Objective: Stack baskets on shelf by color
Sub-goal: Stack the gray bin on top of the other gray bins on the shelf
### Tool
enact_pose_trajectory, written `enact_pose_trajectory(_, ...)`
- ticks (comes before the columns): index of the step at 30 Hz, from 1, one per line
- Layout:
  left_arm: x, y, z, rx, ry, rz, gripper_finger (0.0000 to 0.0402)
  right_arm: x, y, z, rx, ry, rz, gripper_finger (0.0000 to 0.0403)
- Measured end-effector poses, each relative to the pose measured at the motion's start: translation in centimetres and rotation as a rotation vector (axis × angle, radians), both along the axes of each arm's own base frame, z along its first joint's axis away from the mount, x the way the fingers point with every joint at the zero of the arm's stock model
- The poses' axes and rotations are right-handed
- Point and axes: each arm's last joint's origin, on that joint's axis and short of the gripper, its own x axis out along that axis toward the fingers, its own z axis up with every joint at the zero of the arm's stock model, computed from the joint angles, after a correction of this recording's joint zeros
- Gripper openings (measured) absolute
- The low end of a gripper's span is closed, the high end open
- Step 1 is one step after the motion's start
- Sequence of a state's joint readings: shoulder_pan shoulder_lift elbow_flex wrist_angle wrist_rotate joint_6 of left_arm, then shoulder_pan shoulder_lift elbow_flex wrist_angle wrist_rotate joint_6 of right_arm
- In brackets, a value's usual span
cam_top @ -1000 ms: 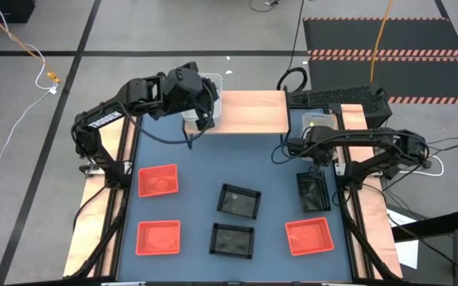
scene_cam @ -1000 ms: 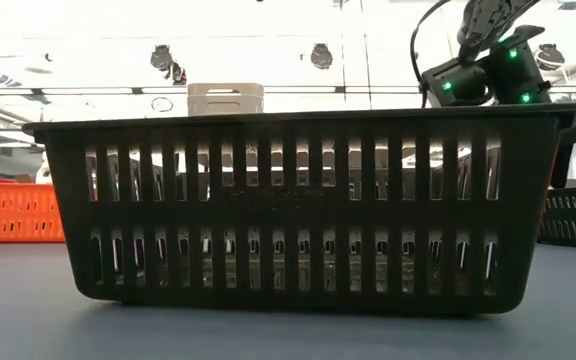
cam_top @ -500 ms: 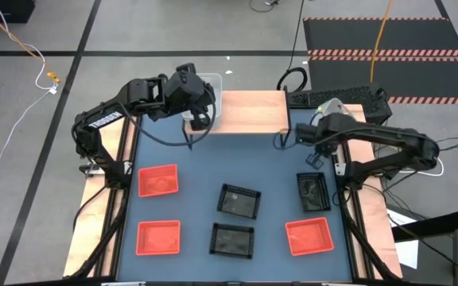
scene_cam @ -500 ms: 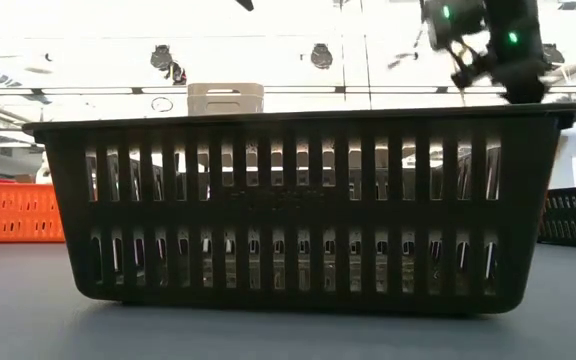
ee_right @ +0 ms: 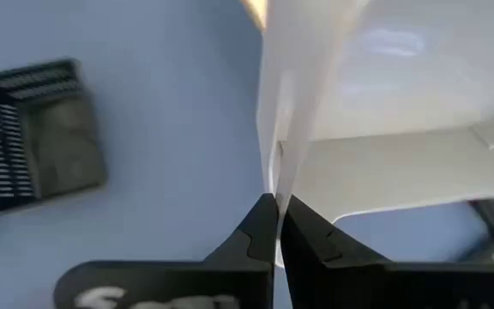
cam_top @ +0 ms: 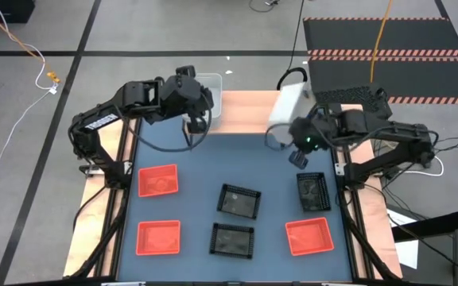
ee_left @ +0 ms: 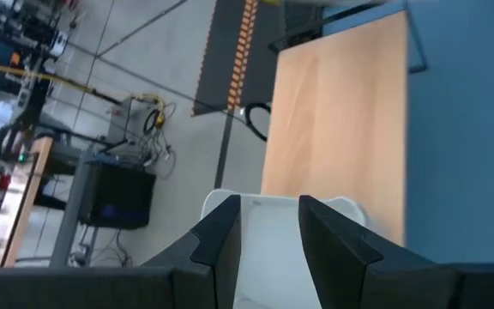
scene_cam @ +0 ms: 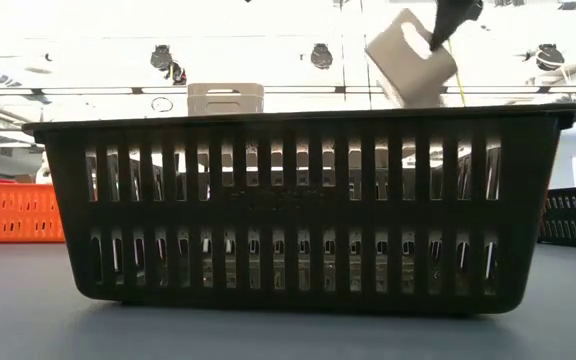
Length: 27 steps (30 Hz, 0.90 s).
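Three red baskets point(cam_top: 158, 237) sit nearest you on the blue table point(cam_top: 269, 171): two stacked in a column on the left and one point(cam_top: 308, 236) at front right. Three black baskets lie between them, two in the middle point(cam_top: 238, 200) and one point(cam_top: 313, 191) just behind the front-right red basket. Look further back and your right gripper point(cam_top: 299, 135) is raised over the table, its fingers pinched tight on the wall of a white basket point(cam_top: 287, 102), which hangs tilted in the air above the right end of the shelf point(cam_top: 249, 111). At the shelf's left end, your left gripper point(cam_top: 196, 119) hovers by another white basket point(cam_top: 211, 87) that rests on the board; its fingers point(ee_left: 221, 243) are spread, with that basket's rim showing between them.
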State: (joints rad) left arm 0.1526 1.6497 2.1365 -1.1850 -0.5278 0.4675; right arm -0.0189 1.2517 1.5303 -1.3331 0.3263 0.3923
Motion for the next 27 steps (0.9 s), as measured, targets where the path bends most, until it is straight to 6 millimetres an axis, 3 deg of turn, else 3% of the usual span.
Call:
enact_pose_trajectory(6,0.2,-3.2,0.0,0.000,0.017,-0.110,0.0122,4.0,3.5,-1.2,-0.058,-0.046,0.180,0.0000)
enact_pose_trajectory(15,-0.6,-9.1,-0.9,-0.071,0.096,-0.261,0.0122,9.9,8.9,-7.0,-0.155,0.127,0.463,0.0000)
enact_pose_trajectory(20,-0.1,-12.3,-2.4,-0.155,0.111,-0.402,0.0122,11.2,9.4,-8.7,-0.202,0.178,0.481,0.0000)
enact_pose_trajectory(27,3.3,-14.2,-6.4,-0.042,0.068,-0.542,0.0122,11.8,8.6,-7.9,-0.150,0.067,0.438,0.0000)
